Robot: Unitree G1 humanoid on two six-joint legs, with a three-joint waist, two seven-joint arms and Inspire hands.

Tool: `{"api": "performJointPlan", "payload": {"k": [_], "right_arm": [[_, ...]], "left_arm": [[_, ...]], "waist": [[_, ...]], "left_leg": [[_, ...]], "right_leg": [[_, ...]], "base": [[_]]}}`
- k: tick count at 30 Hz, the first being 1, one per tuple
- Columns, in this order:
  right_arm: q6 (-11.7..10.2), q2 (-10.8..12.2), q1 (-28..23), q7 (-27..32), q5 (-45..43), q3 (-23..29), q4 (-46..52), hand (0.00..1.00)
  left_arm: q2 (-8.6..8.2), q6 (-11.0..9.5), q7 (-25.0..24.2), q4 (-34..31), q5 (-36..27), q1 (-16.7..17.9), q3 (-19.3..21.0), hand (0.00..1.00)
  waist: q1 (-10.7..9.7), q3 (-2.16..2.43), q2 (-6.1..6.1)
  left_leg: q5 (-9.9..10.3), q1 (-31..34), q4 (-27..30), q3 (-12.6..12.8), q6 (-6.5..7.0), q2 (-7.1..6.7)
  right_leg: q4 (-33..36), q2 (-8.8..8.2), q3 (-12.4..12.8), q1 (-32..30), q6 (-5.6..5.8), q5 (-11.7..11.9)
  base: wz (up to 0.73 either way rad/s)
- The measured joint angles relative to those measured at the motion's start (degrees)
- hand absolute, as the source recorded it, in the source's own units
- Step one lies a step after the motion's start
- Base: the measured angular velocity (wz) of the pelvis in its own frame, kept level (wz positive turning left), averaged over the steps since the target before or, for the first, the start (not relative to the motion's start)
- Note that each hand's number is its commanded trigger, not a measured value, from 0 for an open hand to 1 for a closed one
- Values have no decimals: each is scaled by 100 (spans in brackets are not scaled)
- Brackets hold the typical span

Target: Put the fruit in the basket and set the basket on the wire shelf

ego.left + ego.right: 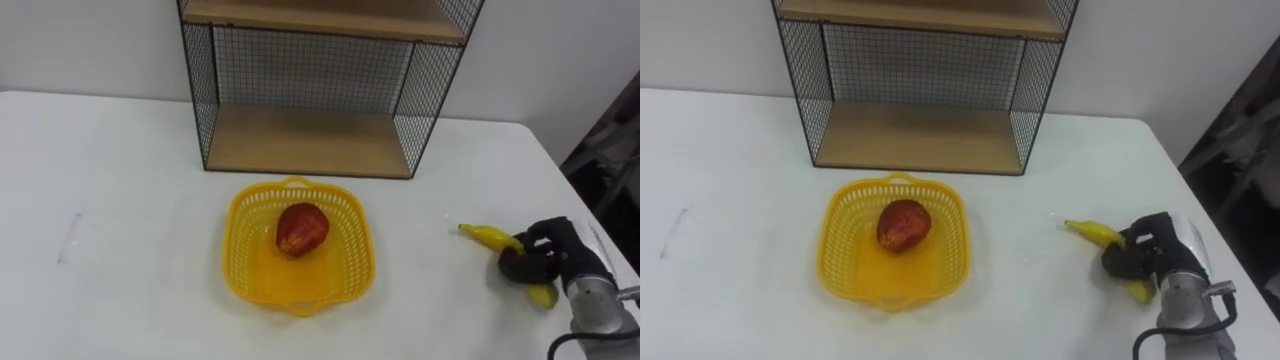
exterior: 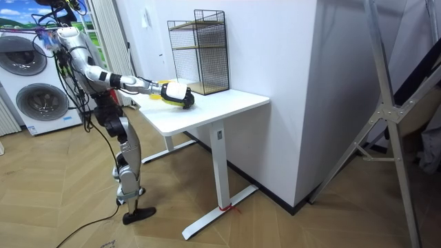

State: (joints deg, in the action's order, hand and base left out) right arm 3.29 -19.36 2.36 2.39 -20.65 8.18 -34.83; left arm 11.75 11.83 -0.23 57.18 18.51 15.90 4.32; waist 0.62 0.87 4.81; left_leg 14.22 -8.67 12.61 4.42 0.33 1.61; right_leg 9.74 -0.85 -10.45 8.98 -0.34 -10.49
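The right hand (image 1: pixel 540 262) has its dark fingers curled over the middle of the banana (image 1: pixel 490 237), a curved yellow fruit lying on the smooth white desk (image 1: pixel 120 280) well right of the basket (image 1: pixel 250 285). That basket is yellow plastic lattice with a glossy red apple (image 1: pixel 301 229) inside. Just behind the basket stands the black wire shelf (image 1: pixel 310 140) with wooden boards.

Right arm comes in from the lower right, forearm stretched forward low over the worktop (image 1: pixel 120 200). The right hand (image 1: pixel 545 262) sits down at the surface, back of the hand up, with its dark fingers curled round the middle of the banana (image 1: pixel 488 236). In the room view the robot's standing upright at the worktop's edge on the room view's left, that arm held out in front at about chest height, elbow a bit bent.
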Motion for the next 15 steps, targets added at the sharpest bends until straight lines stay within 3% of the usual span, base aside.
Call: {"api": "performJointPlan", "payload": {"k": [10, 15], "right_arm": [[149, 77, -7, 0, 67, -24, 125, 100], [306, 136, -149, -10, 720, -79, 493, 100]], "left_arm": [[3, 7, 0, 10, 1, -17, -12, 0], [2, -21, -1, 21, -17, -18, -14, 0]], "waist": [[79, -4, 10], [137, -7, -7]], "left_leg": [[2, -7, 13, 16, -4, 6], [2, -3, -48, 69, -6, 24]], "right_leg": [[7, 5, 21, -6, -1, 0], [16, 28, 107, -21, -14, 12]], "base": [[0], [-5]]}}
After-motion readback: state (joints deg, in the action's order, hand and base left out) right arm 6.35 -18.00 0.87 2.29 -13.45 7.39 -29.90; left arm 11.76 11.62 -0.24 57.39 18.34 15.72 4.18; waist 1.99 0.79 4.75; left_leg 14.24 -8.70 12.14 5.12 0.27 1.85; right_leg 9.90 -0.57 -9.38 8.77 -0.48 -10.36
